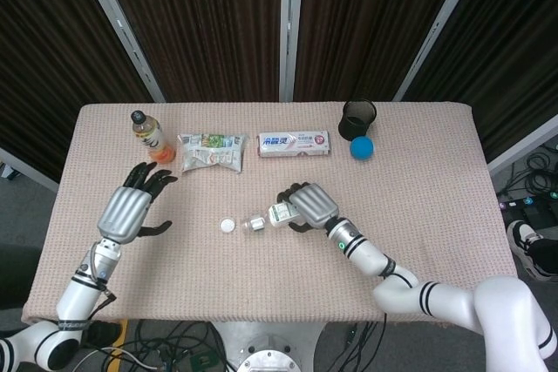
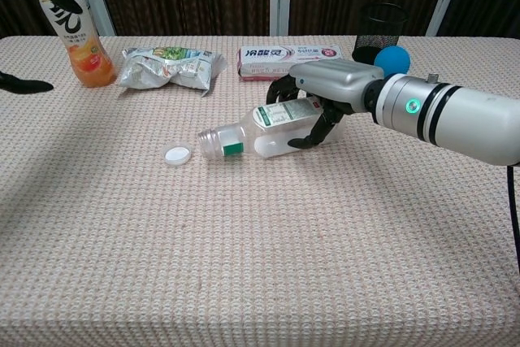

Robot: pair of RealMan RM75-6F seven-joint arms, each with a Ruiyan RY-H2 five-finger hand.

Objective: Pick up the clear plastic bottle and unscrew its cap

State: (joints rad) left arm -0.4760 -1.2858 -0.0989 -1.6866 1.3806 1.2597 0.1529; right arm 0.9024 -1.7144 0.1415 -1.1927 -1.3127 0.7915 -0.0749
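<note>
The right hand curls its dark fingers around the base half of the clear plastic bottle, which lies on its side at frame centre, neck pointing left. Its white cap sits off, just beside the open neck. The left hand, centre left, hovers with fingers spread, empty, above the tablecloth.

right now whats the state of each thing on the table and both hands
clear bottle: on its side, uncapped, held by right hand
white cap: off, lying on the table beside the bottle mouth
left hand: open, holding nothing
orange drink bottle: upright, capped
mesh cup: upright
</note>
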